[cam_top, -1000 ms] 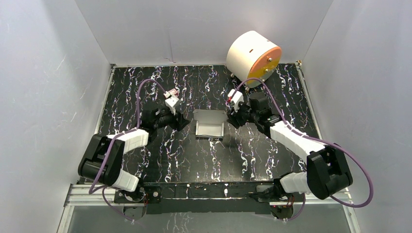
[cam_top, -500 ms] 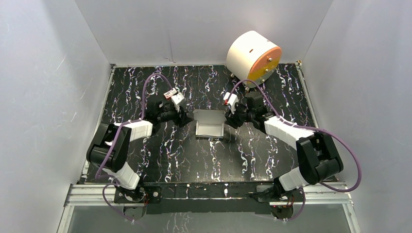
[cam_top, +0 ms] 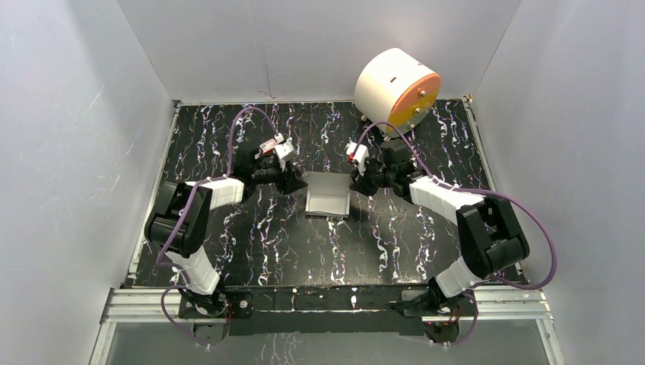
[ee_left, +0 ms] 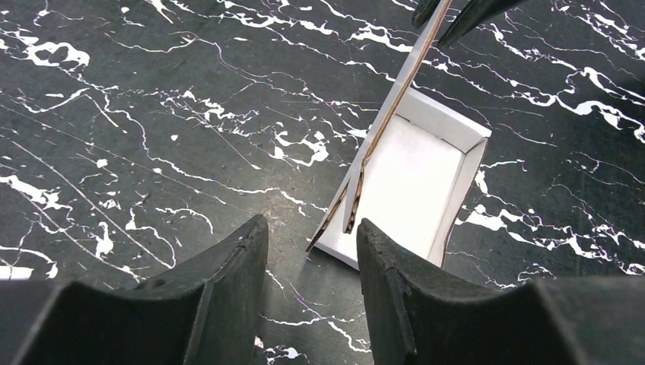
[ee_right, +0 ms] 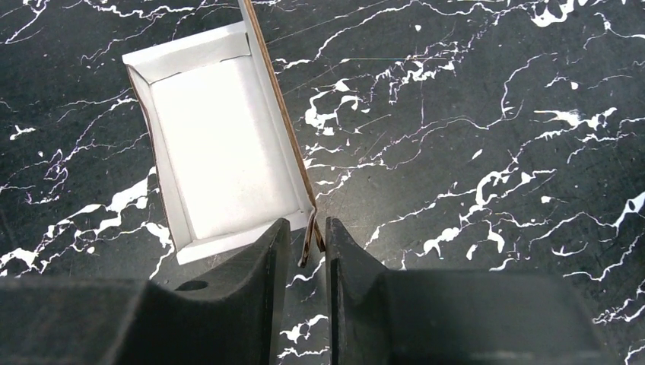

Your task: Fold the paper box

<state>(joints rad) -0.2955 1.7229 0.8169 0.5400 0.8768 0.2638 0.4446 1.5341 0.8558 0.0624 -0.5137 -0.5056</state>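
The paper box (cam_top: 328, 201) lies on the table (cam_top: 251, 228) between the two arms, a shallow open tray with its upright flap (ee_right: 275, 106) seen edge-on. The left end effector (ee_left: 312, 223) is spread, one end of that flap lying between its fingertips. The right end effector (ee_right: 306, 222) is nearly pressed together astride the other end; whether it already bites, I cannot tell. Taking both ends at once would likely let the flap swing over the tray evenly, without twisting the thin card.
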